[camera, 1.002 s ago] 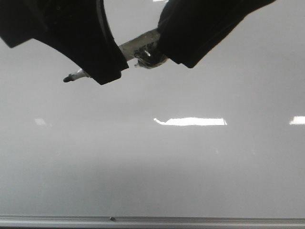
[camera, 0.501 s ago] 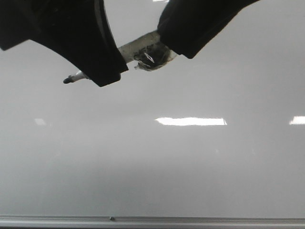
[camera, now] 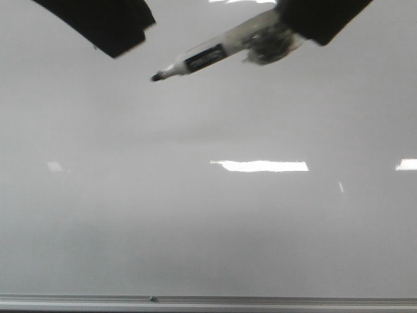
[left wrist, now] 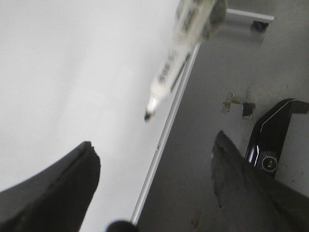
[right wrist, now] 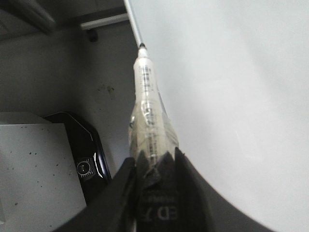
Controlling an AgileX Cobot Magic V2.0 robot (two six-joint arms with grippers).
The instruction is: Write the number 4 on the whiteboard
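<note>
The whiteboard (camera: 195, 222) fills the front view, pale grey and glossy; no number 4 shows on it. My right gripper (camera: 296, 29) at the top right is shut on a white marker (camera: 208, 57) with a black label, its black tip (camera: 156, 77) pointing left and held off the board. In the right wrist view the gripper (right wrist: 154, 162) clamps the marker's taped rear (right wrist: 147, 96). My left gripper (camera: 120, 29) is at the top left, apart from the marker. In the left wrist view it (left wrist: 154, 164) is open and empty, with the marker (left wrist: 178, 58) beyond it.
A grey metal rail (camera: 208, 301) runs along the board's lower edge. Bright rectangular glare patches (camera: 260, 165) lie on the board. Beside the board is a grey surface (left wrist: 217, 96) with a black camera device (left wrist: 270, 145), which also shows in the right wrist view (right wrist: 82, 154).
My left gripper, which overlapped the marker's front part, has moved up and left, clear of it. My right gripper has carried the marker up and to the right.
</note>
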